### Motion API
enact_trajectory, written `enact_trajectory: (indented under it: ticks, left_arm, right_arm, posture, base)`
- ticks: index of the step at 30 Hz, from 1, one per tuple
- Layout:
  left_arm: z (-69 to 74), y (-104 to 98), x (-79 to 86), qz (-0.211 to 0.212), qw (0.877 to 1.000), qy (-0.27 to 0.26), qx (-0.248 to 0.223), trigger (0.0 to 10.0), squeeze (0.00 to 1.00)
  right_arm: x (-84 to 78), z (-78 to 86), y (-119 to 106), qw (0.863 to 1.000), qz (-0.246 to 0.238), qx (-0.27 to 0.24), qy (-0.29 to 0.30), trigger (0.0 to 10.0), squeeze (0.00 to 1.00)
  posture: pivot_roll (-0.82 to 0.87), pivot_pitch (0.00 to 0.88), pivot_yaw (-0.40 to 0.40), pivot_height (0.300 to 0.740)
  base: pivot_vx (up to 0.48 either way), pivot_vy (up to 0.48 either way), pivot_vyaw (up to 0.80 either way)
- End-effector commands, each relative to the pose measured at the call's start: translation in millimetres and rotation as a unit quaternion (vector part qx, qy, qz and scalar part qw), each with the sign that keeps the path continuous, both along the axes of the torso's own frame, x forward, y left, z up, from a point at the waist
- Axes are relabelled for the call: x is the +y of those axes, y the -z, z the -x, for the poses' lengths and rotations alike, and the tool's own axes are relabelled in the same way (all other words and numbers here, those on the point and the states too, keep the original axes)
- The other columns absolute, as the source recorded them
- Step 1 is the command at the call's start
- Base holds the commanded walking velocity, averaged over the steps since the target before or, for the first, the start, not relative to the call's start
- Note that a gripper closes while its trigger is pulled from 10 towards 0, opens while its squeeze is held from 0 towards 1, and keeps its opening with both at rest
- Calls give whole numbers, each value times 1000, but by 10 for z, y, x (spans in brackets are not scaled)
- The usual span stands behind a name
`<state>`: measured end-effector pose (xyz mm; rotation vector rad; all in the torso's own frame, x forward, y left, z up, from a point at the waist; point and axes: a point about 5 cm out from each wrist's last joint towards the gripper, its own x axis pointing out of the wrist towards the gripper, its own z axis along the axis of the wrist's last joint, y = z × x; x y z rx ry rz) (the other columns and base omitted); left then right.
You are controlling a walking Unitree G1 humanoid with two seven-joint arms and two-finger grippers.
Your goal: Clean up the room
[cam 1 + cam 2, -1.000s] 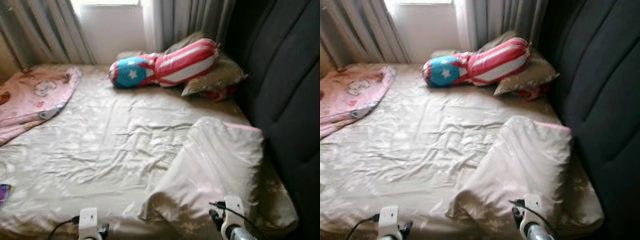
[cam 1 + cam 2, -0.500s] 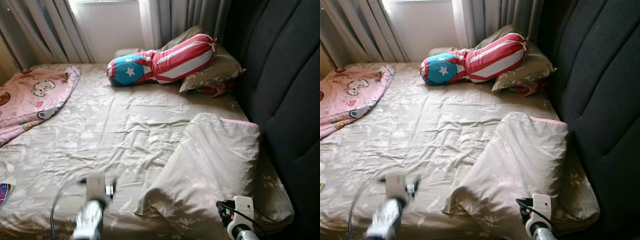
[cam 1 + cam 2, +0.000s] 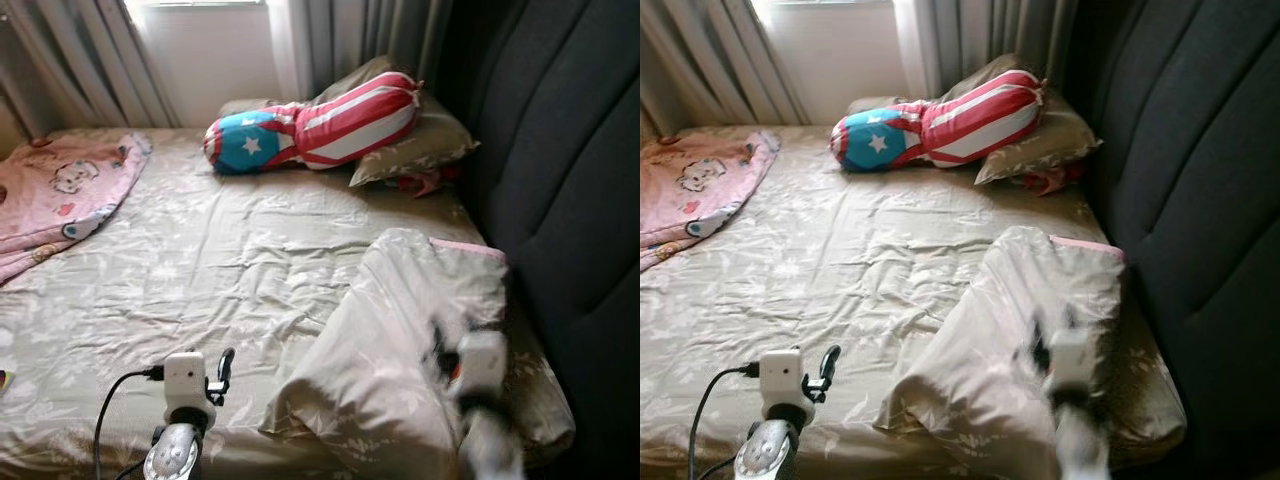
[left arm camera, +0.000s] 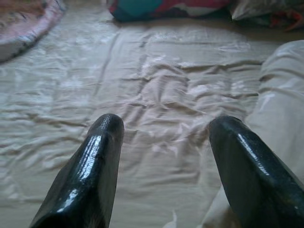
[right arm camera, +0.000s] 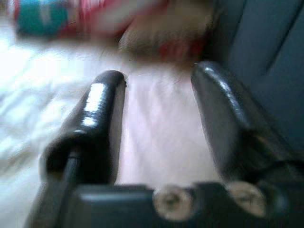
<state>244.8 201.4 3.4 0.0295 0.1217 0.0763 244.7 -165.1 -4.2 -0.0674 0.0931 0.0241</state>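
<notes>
A: Head views. Status?

B: Bed (image 3: pixel 200 260) under a wrinkled beige floral sheet, dark padded headboard (image 3: pixel 560 160) along the robot's right, grey curtains (image 3: pixel 90 60) and a bright window at the far end. Folded beige pillow (image 3: pixel 410 330) with a pink edge lying on the near right part of the bed, just beside the headboard. Striped bolster (image 3: pixel 315 125), red and white with a blue starred end, resting at the far end against a beige pillow (image 3: pixel 420 150). Pink printed blanket (image 3: pixel 60 195) bunched at the far left edge.

A: Pincers?

B: Left pincer (image 3: pixel 222 365) raised well above the near edge of the sheet, left of the folded pillow, white wrist block and black cable behind it. Right pincer (image 3: pixel 445 345) blurred, over the near half of the folded pillow.

A: Left wrist view?

B: Left pincer's two black fingers (image 4: pixel 90 171) spread wide apart, released, nothing between them. Creased sheet beyond, edge of the folded pillow beside one finger, bolster and pink blanket far off.

A: Right wrist view?

B: Blurred. Right pincer (image 5: pixel 159 90) released, fingers (image 5: pixel 102 118) apart, pale pillow fabric seen through the gap. Contact with the fabric: cannot tell. Headboard to one side, bolster smeared in the distance.
</notes>
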Motion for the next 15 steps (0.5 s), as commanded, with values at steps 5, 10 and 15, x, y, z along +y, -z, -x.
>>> enact_trajectory:
  ticks: [5,10,15]
  left_arm:
    - [70,-63,-17,-2,1000,9,-25,10000,0]
    - [62,-86,-42,-5,999,23,-23,10000,0]
    - [-26,-162,-40,-4,999,26,-29,10000,0]
  right_arm:
    - [-209,-163,-167,999,-22,-19,23,10000,0]
    - [-327,-90,-90,997,-47,9,65,10000,0]
    - [-380,-102,-108,995,-54,15,77,10000,0]
  posture:
    - [-89,0,-15,740]
    - [-110,6,-11,740]
    - [-120,50,-15,740]
  base:
    - [0,0,0]
    - [0,0,0]
    - [0,0,0]
